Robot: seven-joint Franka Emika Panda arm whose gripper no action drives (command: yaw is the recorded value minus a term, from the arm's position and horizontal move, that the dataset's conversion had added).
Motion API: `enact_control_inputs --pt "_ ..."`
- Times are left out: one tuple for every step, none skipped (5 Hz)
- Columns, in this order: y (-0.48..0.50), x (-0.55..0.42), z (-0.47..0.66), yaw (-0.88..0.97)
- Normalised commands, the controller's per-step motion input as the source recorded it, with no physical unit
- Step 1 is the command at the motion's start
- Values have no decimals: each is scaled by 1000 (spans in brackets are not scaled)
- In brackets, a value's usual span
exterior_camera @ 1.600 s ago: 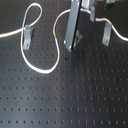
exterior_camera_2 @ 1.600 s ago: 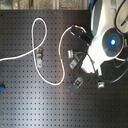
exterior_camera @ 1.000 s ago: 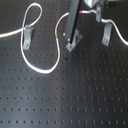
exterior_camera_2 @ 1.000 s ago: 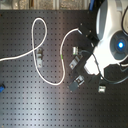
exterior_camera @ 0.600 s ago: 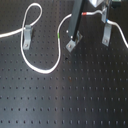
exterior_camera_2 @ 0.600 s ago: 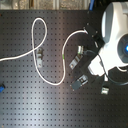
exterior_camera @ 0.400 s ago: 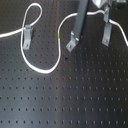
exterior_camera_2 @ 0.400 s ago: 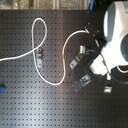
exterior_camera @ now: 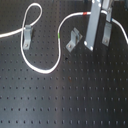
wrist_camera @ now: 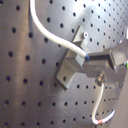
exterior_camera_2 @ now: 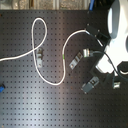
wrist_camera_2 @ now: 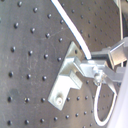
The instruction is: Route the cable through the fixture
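Note:
The white cable [exterior_camera: 30, 60] comes in from the first exterior view's left, loops through a left bracket [exterior_camera: 27, 36], dips, and climbs past its green mark [exterior_camera: 59, 36] to a red mark [exterior_camera: 85, 13]. In the second exterior view the cable [exterior_camera_2: 56, 82] runs the same course. The middle fixture [exterior_camera: 74, 40] [exterior_camera_2: 75, 60] is a small grey L-bracket. My gripper [exterior_camera: 89, 46] [exterior_camera_2: 91, 54] stands just beside the right bracket, shut on the cable. In both wrist views the cable [wrist_camera: 52, 40] [wrist_camera_2: 75, 30] crosses the top of that bracket [wrist_camera: 70, 67] [wrist_camera_2: 65, 80] and runs on through my fingertips [wrist_camera: 90, 58].
The right grey bracket [exterior_camera: 106, 32] stands to the first exterior view's right of my gripper. The mounts beside the white arm [exterior_camera_2: 117, 30] move with it. A small blue object [exterior_camera_2: 1, 90] sits at the second exterior view's left edge. The board is black with rows of holes.
My gripper has moved sideways with the cable and now sits low beside the right bracket. The left loop of the cable has stayed where it was.

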Motion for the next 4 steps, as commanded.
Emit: enact_control_inputs --pt "-24 -18 0 -77" --pt "129 -70 27 183" --pt "130 -20 39 580" --pt "31 27 75 700"
